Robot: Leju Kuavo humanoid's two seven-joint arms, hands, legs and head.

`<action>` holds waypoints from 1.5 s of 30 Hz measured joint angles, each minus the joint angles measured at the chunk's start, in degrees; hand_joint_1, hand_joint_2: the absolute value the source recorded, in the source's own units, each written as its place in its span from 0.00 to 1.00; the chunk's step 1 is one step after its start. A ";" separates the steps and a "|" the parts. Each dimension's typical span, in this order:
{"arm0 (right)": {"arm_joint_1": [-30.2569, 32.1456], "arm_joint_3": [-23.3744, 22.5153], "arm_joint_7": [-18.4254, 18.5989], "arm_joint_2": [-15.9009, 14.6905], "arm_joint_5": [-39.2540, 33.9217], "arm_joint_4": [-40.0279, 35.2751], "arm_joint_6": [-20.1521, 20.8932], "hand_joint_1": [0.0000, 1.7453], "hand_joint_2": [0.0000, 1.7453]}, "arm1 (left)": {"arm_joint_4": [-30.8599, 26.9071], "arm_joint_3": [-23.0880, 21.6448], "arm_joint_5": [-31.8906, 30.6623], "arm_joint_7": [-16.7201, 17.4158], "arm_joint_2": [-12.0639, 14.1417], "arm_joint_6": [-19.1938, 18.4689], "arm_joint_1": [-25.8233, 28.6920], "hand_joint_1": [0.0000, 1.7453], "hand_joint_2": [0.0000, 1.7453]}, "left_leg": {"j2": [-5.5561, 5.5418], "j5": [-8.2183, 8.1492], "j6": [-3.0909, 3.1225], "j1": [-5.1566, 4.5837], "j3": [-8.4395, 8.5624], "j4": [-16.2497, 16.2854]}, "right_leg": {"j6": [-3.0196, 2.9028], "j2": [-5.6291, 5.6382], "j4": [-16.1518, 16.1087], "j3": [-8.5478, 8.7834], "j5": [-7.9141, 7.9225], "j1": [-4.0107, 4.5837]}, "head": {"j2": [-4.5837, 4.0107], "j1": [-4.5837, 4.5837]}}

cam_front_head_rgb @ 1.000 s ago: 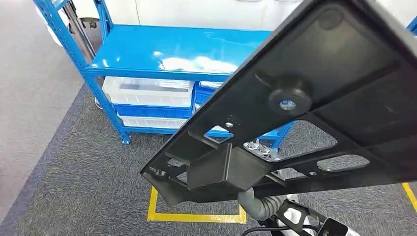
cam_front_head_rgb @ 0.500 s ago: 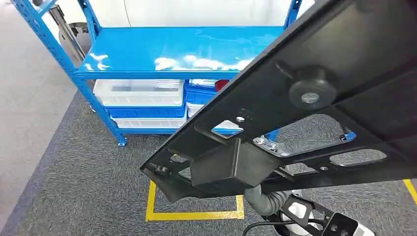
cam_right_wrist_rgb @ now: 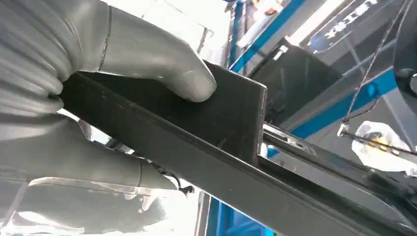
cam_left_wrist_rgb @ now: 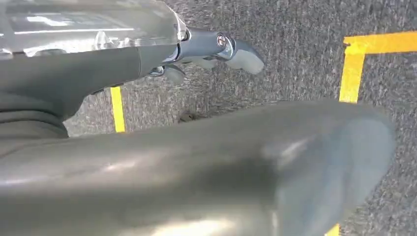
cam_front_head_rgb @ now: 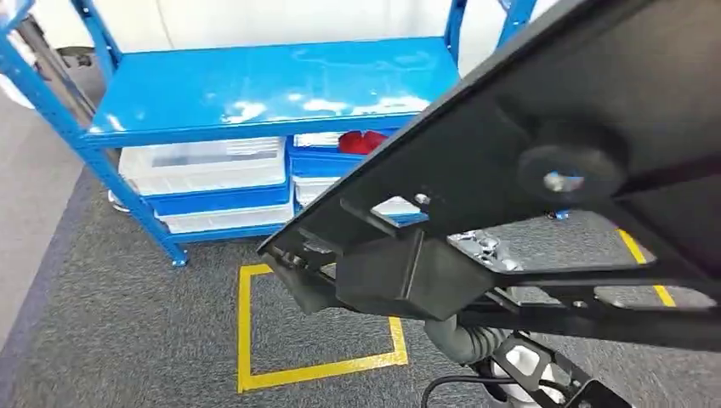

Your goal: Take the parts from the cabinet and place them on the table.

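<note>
A large black part (cam_front_head_rgb: 544, 144), a flat moulded panel with cut-out slots, a round knob and a boxy block on its underside, was held up close in front of the head camera, tilted and covering most of the right half of that view. In the right wrist view the right robot hand (cam_right_wrist_rgb: 74, 98) gripped the edge of this black part (cam_right_wrist_rgb: 206, 142), with the thick grey thumb (cam_right_wrist_rgb: 152, 54) pressed on one face and the rest of the hand against the other, so the panel sat clamped between them.

The left robot hand (cam_left_wrist_rgb: 211, 49) hung over the grey carpet (cam_left_wrist_rgb: 295, 64), its fingers loosely apart and holding nothing, with yellow floor tape (cam_left_wrist_rgb: 354, 69) beneath it.

Beyond the part, at the far left of the scene, stood a blue shelf rack (cam_front_head_rgb: 255, 85) whose glossy top shelf was bare. On the level below it sat clear plastic bins (cam_front_head_rgb: 204, 166) in blue trays, and one bin to their right held something red (cam_front_head_rgb: 364, 141). A yellow taped square (cam_front_head_rgb: 255, 340) marked the carpet (cam_front_head_rgb: 110, 323) on the near side of the rack, partly hidden by the black part
</note>
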 joint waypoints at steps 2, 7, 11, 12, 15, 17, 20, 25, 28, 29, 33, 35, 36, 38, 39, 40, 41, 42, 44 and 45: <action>-0.66 0.83 0.00 -0.85 0.00 -0.59 -0.89 1.00 1.00 | 0.00 0.00 0.00 0.13 -0.15 0.68 -0.17 0.00 0.00 | 1.06 -0.23 -0.35 -0.03 0.23 0.10 | -0.58 -2.68 -10.68 5.78 4.51 0.23 | 0.00 0.00; -1.76 3.19 0.00 -2.29 0.20 -1.44 -2.51 1.00 1.00 | 0.00 0.28 0.53 -0.31 -0.52 3.21 -0.10 0.00 0.00 | 3.89 -0.70 -1.86 -0.59 0.49 0.28 | -2.66 -2.58 -13.74 6.31 4.39 1.14 | 0.00 0.00; -2.51 4.48 0.00 -2.75 0.04 -1.70 -3.56 1.00 1.00 | 0.00 0.70 0.66 -0.48 -0.76 6.16 0.27 0.00 0.00 | -1.86 -7.58 -2.60 -0.12 -4.11 11.16 | -3.83 -0.38 -14.14 6.38 4.88 0.67 | 0.00 0.00; -2.49 4.74 0.00 -2.88 0.00 -1.68 -3.82 1.00 1.00 | 0.00 0.90 0.68 -0.37 -0.79 6.51 0.48 0.00 0.00 | -2.22 -9.20 -2.68 -0.12 -6.12 15.52 | -3.84 0.39 -14.09 6.32 4.89 0.73 | 0.00 0.00; -2.67 5.24 0.00 -3.67 -0.39 -1.31 -5.09 1.00 1.00 | 0.00 1.36 0.74 -0.04 -0.79 7.25 0.68 0.00 0.00 | -2.51 -6.15 -2.54 -0.12 -6.23 14.98 | -3.82 2.73 -13.79 6.35 4.89 0.76 | 0.00 0.00; -2.90 5.35 0.00 -3.89 -0.46 -1.24 -5.35 1.00 1.00 | 0.00 1.40 0.81 -0.04 -0.79 7.39 0.62 0.00 0.00 | -3.83 -0.89 -2.16 -0.02 -1.78 5.08 | -3.63 4.17 -13.44 6.42 4.78 0.70 | 0.00 0.00; -3.30 5.55 0.00 -4.13 -0.57 -1.14 -5.35 1.00 1.00 | 0.00 1.53 0.85 0.15 -0.81 7.56 0.60 0.00 0.00 | -6.65 -0.99 -1.76 -0.02 -0.15 1.03 | -2.46 5.91 -13.09 5.41 5.13 0.55 | 0.00 0.00; -3.68 5.59 0.00 -5.22 -1.05 -1.09 -5.86 1.00 1.00 | 0.00 1.53 0.70 0.44 -1.09 7.54 0.20 0.00 0.00 | -3.83 -0.10 -0.10 0.28 0.12 -0.06 | -1.05 2.37 -8.97 3.21 2.27 0.67 | 0.00 0.00; -3.29 5.57 0.00 -6.68 -2.25 -1.09 -6.27 1.00 1.00 | 0.00 1.81 1.03 1.59 -1.01 7.63 0.79 0.00 0.00 | -1.59 -0.25 0.09 -0.07 0.05 0.01 | -0.50 0.29 3.64 -2.77 -2.84 0.24 | 0.00 0.00; -2.72 5.42 0.00 -7.02 -2.01 -1.09 -6.29 1.00 1.00 | 0.00 1.92 1.42 2.03 -0.98 7.74 0.85 0.00 0.00 | -0.82 -0.30 0.06 -0.09 0.09 0.02 | -0.45 0.18 4.12 -2.96 -2.31 0.14 | 0.00 0.02; -0.28 4.68 0.00 -7.17 1.60 -2.12 -10.21 1.00 1.00 | 0.00 3.41 3.13 3.69 -0.74 8.13 0.96 0.00 0.00 | 1.37 -0.88 -0.54 -0.24 0.69 0.06 | -1.27 -4.75 -12.69 5.94 4.62 0.59 | 0.00 0.00; 0.21 4.78 0.00 -7.30 2.89 -3.32 -14.08 1.00 1.00 | 0.00 4.11 3.06 4.04 0.11 7.87 1.18 0.00 0.00 | 2.43 -1.20 -1.21 -0.73 0.72 0.24 | -2.17 -4.14 -13.29 5.83 4.32 1.19 | -0.02 0.02; 0.78 4.78 0.00 -7.45 3.59 -3.87 -15.78 1.00 1.00 | 0.00 4.24 2.95 4.33 0.46 7.71 1.20 0.00 0.00 | 3.03 -1.34 -1.49 -0.77 0.89 0.18 | -2.38 -3.52 -13.25 5.70 4.27 1.30 | 0.00 0.00; 1.98 4.70 0.00 -7.52 4.22 -5.03 -17.07 1.00 1.00 | -0.02 4.24 2.51 5.07 1.22 7.80 1.07 0.00 0.00 | 3.92 -1.62 -2.17 -0.66 1.31 0.01 | -3.23 -2.18 -13.77 5.85 4.56 1.09 | 0.00 0.00; 2.42 4.30 0.00 -7.56 4.22 -5.68 -16.50 1.00 1.00 | -0.07 4.26 2.40 5.36 1.73 7.89 1.00 0.00 0.00 | 1.24 -2.55 -2.48 -0.37 1.11 0.89 | -3.51 -1.66 -14.04 6.05 4.76 0.88 | 0.00 0.00; 2.54 3.63 0.00 -7.58 4.05 -6.14 -15.02 1.00 1.00 | -0.07 4.30 2.43 5.50 2.14 7.87 1.06 0.00 0.00 | -0.93 -4.60 -2.49 -0.30 -0.04 3.73 | -3.93 -1.13 -14.06 6.05 4.79 0.80 | 0.00 0.00; 3.03 2.35 0.00 -7.56 3.76 -6.51 -13.17 1.00 1.00 | -0.07 4.48 2.47 5.57 2.60 7.87 1.21 0.00 0.00 | -1.95 -7.41 -2.56 -0.30 -2.37 9.11 | -4.15 -0.34 -14.07 6.06 4.82 0.80 | 0.00 0.00; 3.63 0.87 0.00 -7.56 3.76 -6.71 -11.40 1.00 1.00 | -0.07 4.66 2.47 5.57 3.08 7.84 1.29 0.00 0.00 | -2.32 -9.32 -2.66 -0.34 -4.54 13.66 | -4.32 0.32 -14.05 6.05 4.81 0.91 | -0.02 0.00; 4.79 -2.26 0.00 -6.84 4.56 -6.86 -9.27 1.00 1.00 | -0.07 4.76 2.43 5.59 3.67 7.78 1.43 0.00 0.00 | -2.45 -9.98 -2.70 -0.33 -7.01 18.32 | -4.37 1.74 -13.93 6.06 4.82 1.08 | 0.00 0.00; 5.16 -3.39 0.00 -6.38 5.23 -6.99 -8.85 1.00 1.00 | -0.09 4.76 2.40 5.59 3.87 7.71 1.41 0.00 0.00 | -2.46 -8.28 -2.60 -0.33 -6.48 16.76 | -4.36 2.57 -13.82 6.09 4.81 1.09 | 0.00 0.00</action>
